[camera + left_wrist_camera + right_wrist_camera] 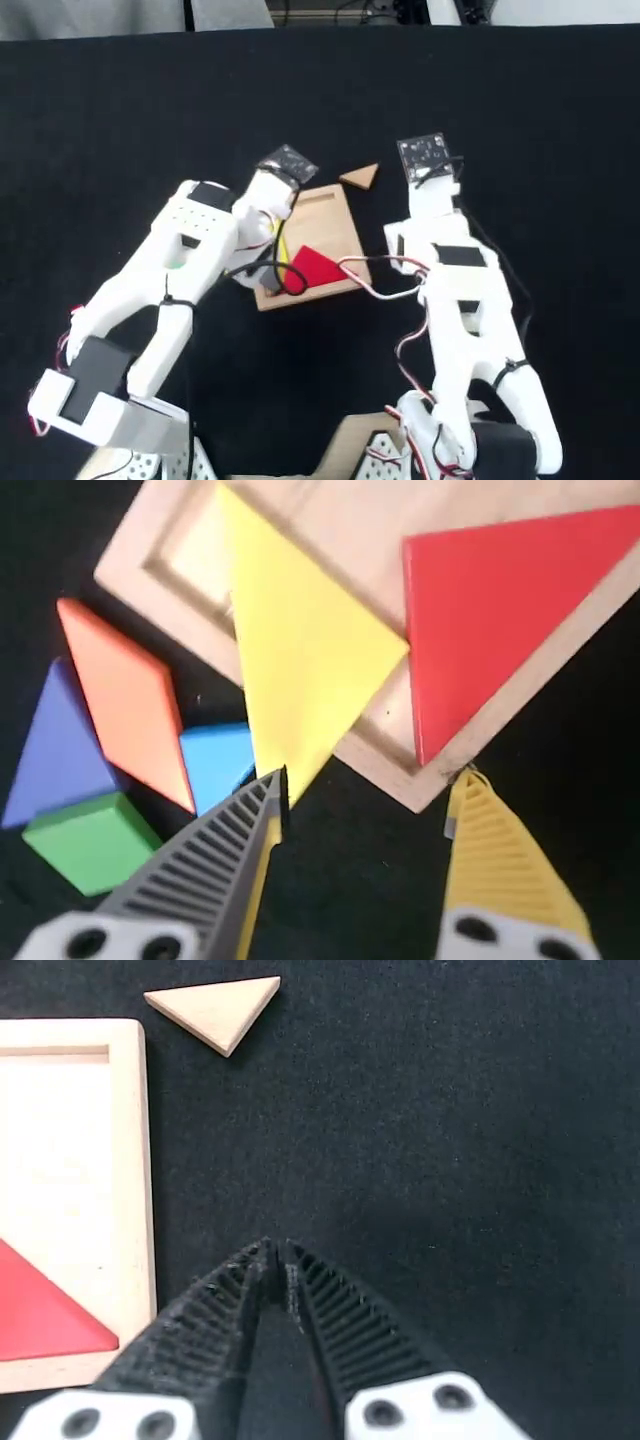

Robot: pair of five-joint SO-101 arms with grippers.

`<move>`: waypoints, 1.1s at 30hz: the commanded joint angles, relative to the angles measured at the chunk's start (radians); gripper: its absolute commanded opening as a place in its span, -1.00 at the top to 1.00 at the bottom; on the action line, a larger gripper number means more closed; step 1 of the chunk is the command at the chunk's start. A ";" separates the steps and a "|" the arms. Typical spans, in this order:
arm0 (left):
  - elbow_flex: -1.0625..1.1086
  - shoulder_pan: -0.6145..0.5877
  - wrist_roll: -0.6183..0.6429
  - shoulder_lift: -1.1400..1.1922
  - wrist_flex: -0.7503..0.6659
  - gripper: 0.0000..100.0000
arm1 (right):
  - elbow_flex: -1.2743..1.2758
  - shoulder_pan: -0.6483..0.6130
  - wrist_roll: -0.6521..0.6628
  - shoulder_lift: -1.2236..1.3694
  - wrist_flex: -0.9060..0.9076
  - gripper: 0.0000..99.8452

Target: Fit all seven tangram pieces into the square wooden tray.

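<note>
I see the left jaws spread over a corner of the square wooden tray [125, 565], with the red triangle [500, 620] lying inside. The yellow triangle [300, 660] seems to lean across the rim. The orange parallelogram [125, 695], blue triangle [55, 745] and green square [90, 840] cluster beside the tray. The right jaws are pressed together over the tabletop [450, 1140], apart from the plain wooden triangle [215, 1008].

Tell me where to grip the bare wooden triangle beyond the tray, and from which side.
Come straight down from above: the wooden triangle lies flat on the table, apart from the tray, so only its thin side faces offer a hold. Probably pinch the long edge against the opposite corner.
</note>
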 commanded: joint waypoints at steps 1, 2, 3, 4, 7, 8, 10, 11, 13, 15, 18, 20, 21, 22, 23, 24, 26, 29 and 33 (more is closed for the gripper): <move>-0.062 -0.021 -0.028 -0.006 -0.051 0.47 | -0.010 0.012 -0.009 -0.030 -0.020 0.98; -0.064 -0.021 -0.028 -0.006 -0.069 0.47 | -0.008 0.012 -0.009 -0.030 -0.020 0.98; -0.065 -0.022 -0.029 -0.005 -0.084 0.47 | -0.007 0.011 -0.009 -0.030 -0.020 0.98; -0.064 -0.025 -0.029 -0.005 -0.100 0.47 | -0.007 0.011 -0.009 -0.030 -0.020 0.98; -0.056 -0.031 -0.032 -0.003 -0.133 0.47 | -0.004 -0.003 -0.006 -0.030 -0.020 0.98; -0.056 -0.031 -0.041 -0.002 -0.137 0.47 | -0.004 -0.009 -0.005 -0.030 -0.020 0.98; -0.059 -0.024 -0.092 0.018 -0.137 0.47 | -0.004 -0.015 -0.003 -0.030 -0.020 0.98; -0.061 -0.022 -0.112 0.034 -0.137 0.47 | -0.004 -0.015 -0.003 -0.030 -0.020 0.98; -0.068 -0.028 -0.140 0.074 -0.137 0.47 | -0.004 -0.015 -0.003 -0.030 -0.020 0.98; -0.082 -0.041 -0.167 0.114 -0.133 0.47 | -0.004 -0.015 -0.002 -0.030 -0.020 0.98; -0.105 -0.054 -0.178 0.155 -0.137 0.47 | -0.004 -0.015 -0.002 -0.030 -0.020 0.98; -0.140 -0.056 -0.176 0.175 -0.133 0.47 | -0.004 -0.015 -0.002 -0.030 -0.020 0.98; -0.156 -0.056 -0.175 0.180 -0.130 0.47 | -0.004 -0.015 -0.002 -0.030 -0.020 0.98; -0.170 -0.054 -0.163 0.183 -0.130 0.47 | -0.004 -0.015 -0.002 -0.030 -0.020 0.98; -0.182 -0.050 -0.138 0.183 -0.130 0.47 | -0.004 -0.015 -0.002 -0.030 -0.020 0.98; -0.191 -0.047 -0.112 0.183 -0.129 0.47 | -0.004 -0.015 -0.002 -0.030 -0.020 0.98; -0.213 -0.045 -0.064 0.183 -0.129 0.47 | -0.004 -0.015 -0.002 -0.030 -0.020 0.98; -0.236 -0.044 -0.006 0.187 -0.129 0.47 | -0.004 -0.015 -0.002 -0.030 -0.020 0.98; -0.225 -0.044 0.003 0.193 -0.129 0.47 | -0.002 -0.015 -0.002 -0.030 -0.018 0.98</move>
